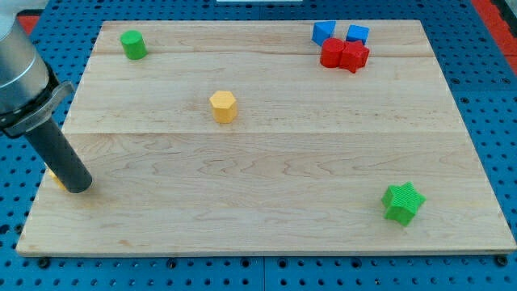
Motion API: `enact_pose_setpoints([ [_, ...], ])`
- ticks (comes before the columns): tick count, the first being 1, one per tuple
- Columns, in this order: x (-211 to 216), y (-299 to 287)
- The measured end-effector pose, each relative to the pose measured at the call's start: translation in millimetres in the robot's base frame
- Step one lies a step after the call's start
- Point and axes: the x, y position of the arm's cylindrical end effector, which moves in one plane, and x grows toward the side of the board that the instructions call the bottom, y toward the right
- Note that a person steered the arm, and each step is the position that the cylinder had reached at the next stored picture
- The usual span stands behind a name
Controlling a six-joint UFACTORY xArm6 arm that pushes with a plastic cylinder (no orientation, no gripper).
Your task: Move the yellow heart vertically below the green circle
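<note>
My tip (78,188) touched the board (266,162) at the view's left edge, hiding most of a yellow block (56,177), shape unclear, just left of it. The rod leaned toward the upper left. The green circle (133,44) sat well above my tip.

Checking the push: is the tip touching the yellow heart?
Cannot tell. In the camera view my tip hides most of the yellow heart; no contact or gap shows.

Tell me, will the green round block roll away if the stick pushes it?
Probably not. The green round block stands upright on its flat end, so it should slide across the smooth wooden board. It looks short and squat, so tipping seems unlikely. My tip is far from it, near the view's bottom left.
</note>
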Motion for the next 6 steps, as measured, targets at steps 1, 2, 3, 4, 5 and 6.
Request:
enact_pose_setpoints([
  [1,35.6,-39.2],
  [2,3.4,-75.0],
  [3,-62.5,20.1],
  [4,-126.4,115.9],
  [5,-75.1,120.0],
  [6,-53.3,62.1],
])
